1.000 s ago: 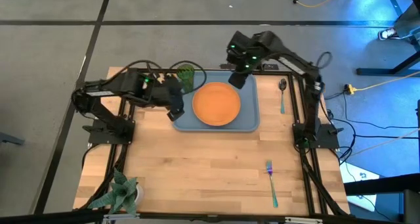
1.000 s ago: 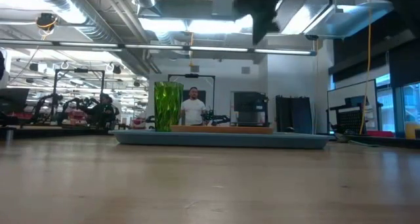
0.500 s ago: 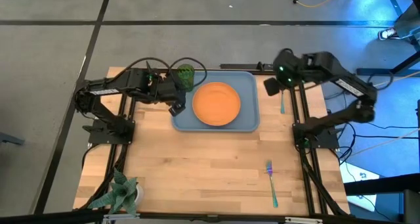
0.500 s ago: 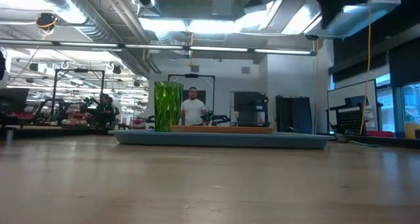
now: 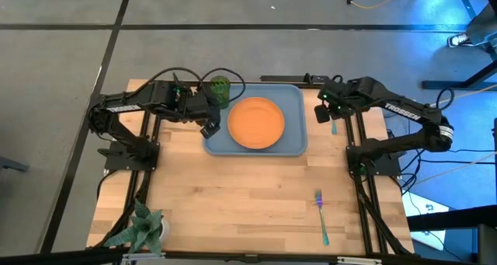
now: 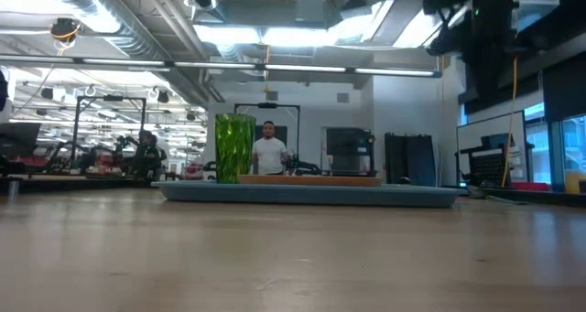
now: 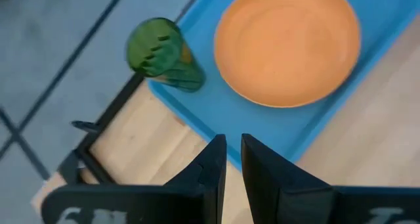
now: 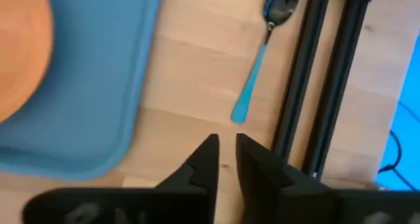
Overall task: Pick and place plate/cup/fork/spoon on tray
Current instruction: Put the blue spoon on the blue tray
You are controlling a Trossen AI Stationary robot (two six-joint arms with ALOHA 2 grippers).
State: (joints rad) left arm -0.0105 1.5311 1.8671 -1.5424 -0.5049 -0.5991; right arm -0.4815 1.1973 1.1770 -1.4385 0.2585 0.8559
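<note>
While the orange plate [image 5: 255,123] and the green cup [image 5: 220,87] both sit on the light-blue tray [image 5: 293,143], cup at its far-left corner, the spoon [image 8: 260,64] lies on the table [image 5: 241,195] just right of the tray. Right gripper [image 8: 222,159] hovers above the spoon's handle end, fingers nearly closed, empty. Left gripper [image 7: 232,159] hangs over the tray's left edge, likewise nearly closed, empty. Fork [image 5: 321,215] lies near the front right, well apart.

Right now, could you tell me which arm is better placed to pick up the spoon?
The right. Its gripper hovers just beside the spoon, which lies off the tray on that side. The left gripper is across the tray, near the cup.
</note>
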